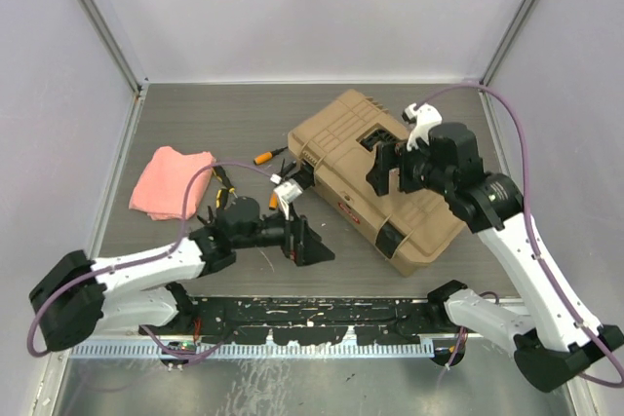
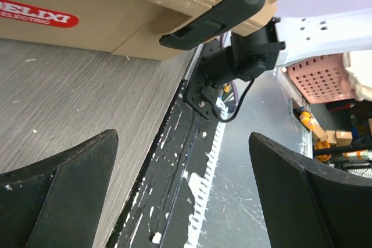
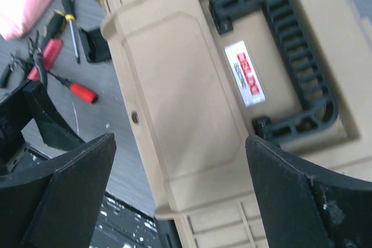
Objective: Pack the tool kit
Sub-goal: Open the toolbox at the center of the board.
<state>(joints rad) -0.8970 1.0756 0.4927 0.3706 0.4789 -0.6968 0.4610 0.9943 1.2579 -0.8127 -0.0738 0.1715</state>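
Left arm lay low along the near bench (image 1: 214, 124), left gripper (image 1: 317, 241) fingers wide apart, holding nothing, just beside the tan case (image 1: 341, 143). Right arm bent over the case at right-center, right gripper (image 1: 388, 170) fingers spread wide, holding nothing. Orange-handled screwdriver (image 1: 265, 156) lay left of the case.

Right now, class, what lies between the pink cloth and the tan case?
Loose hand tools: an orange-handled screwdriver and a yellow-and-black-handled tool lie between the pink cloth and the tan case, clearest in the top view.
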